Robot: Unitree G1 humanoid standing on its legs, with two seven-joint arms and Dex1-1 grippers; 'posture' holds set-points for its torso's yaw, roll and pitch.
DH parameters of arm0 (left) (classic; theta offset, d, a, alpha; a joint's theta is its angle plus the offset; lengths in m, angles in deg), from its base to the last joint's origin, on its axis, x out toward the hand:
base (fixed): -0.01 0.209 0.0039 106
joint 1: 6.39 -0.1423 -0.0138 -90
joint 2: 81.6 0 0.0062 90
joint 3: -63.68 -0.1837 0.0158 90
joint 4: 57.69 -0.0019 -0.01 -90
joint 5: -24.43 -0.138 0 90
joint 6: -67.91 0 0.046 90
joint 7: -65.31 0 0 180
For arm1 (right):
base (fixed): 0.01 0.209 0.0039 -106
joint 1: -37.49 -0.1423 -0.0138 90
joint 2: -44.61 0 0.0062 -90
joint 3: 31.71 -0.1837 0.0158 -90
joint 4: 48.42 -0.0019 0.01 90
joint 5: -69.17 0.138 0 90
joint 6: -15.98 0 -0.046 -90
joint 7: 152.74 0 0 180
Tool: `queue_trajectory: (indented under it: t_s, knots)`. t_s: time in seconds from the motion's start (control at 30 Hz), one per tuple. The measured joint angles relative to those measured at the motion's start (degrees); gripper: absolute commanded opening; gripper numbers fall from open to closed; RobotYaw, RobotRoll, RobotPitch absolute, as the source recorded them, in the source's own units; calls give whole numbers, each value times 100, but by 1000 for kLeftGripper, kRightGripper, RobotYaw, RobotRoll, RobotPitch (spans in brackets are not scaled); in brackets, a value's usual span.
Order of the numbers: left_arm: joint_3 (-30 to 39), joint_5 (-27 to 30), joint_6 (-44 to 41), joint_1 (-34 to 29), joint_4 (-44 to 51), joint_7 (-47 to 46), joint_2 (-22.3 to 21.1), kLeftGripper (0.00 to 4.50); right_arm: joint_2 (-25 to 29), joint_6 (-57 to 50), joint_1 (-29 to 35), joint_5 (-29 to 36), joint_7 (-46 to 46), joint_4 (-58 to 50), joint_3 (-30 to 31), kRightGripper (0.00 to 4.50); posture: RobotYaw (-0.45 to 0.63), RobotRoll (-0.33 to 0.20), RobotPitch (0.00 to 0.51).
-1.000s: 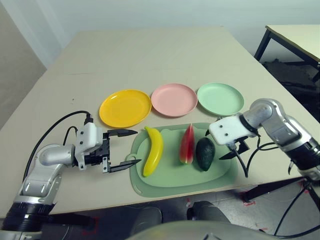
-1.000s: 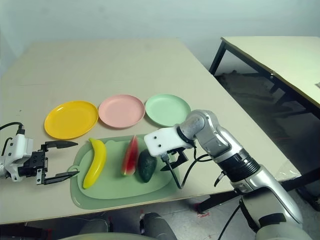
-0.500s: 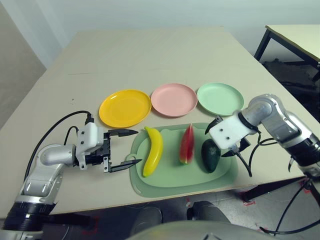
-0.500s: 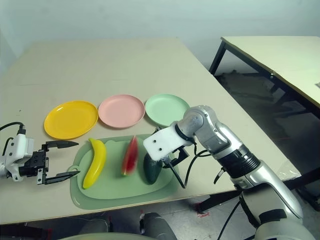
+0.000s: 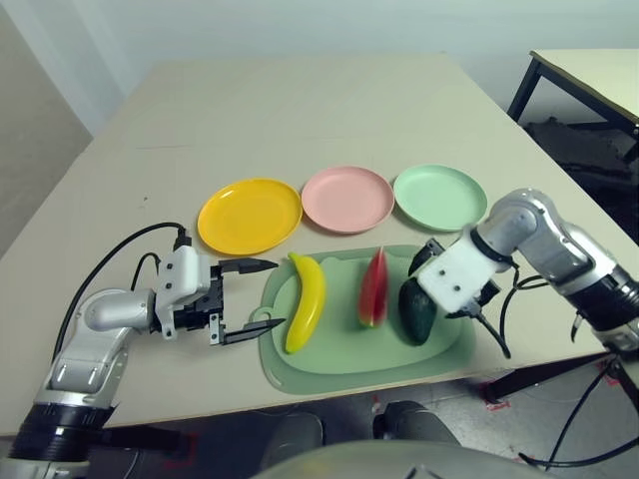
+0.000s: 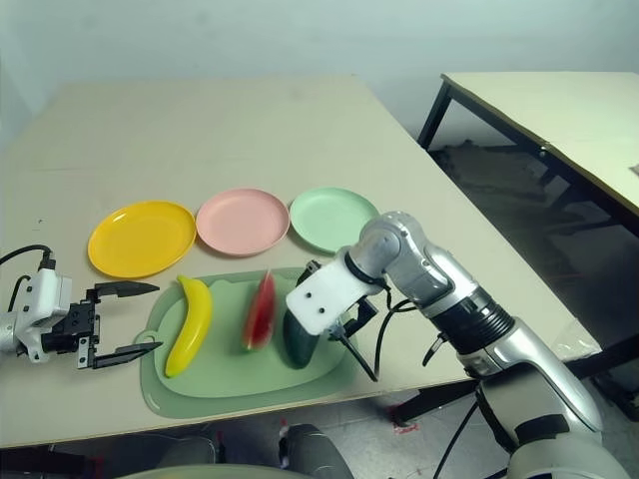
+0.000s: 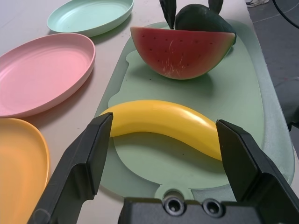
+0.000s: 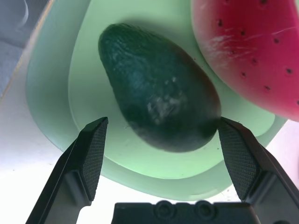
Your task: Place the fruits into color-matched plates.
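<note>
A yellow banana (image 5: pixel 306 300), a red watermelon wedge (image 5: pixel 373 288) and a dark green avocado (image 5: pixel 414 311) lie side by side on a pale green mat (image 5: pixel 339 354). Behind the mat stand a yellow-orange plate (image 5: pixel 250 215), a pink plate (image 5: pixel 346 199) and a mint green plate (image 5: pixel 439 197), all bare. My left gripper (image 5: pixel 276 293) is open at the mat's left edge, its fingertips level with the banana (image 7: pixel 163 122). My right gripper (image 8: pixel 161 122) is open and low over the mat, one finger on each side of the avocado (image 8: pixel 159 107).
The mat's ring tab (image 5: pixel 264 324) lies beside my left gripper's lower finger. A black cable (image 5: pixel 110 264) loops behind my left forearm. The table's front edge runs just below the mat. A second table (image 5: pixel 589 75) stands at the far right.
My right gripper has turned and shifted slightly toward the front to straddle the avocado, which has turned a little. The left gripper has hardly moved.
</note>
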Motion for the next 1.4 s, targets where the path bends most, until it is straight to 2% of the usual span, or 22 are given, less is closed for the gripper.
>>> queue_trajectory:
  t_s: [0.33, 0.9, 1.3, 1.4]
  knots:
    - [0, -1, 1, 2, -6, 13, 0, 4500, -93, 658, -262, -339, 87, 229, 120, 4481, 47, 0, 0]
    - [-9, -49, 54, -8, -42, 11, 9, 4500, -336, 1021, -235, -214, -6, -36, 326, 4481, 58, 0, 0]
    - [-9, -119, 78, -9, -53, 12, 9, 4500, -281, 872, -106, -215, -14, -75, 403, 4481, 58, 0, 0]
    - [-9, -124, 88, -9, -54, 12, 9, 4500, -256, 713, -82, -217, -40, -141, 403, 4059, 61, 0, 0]
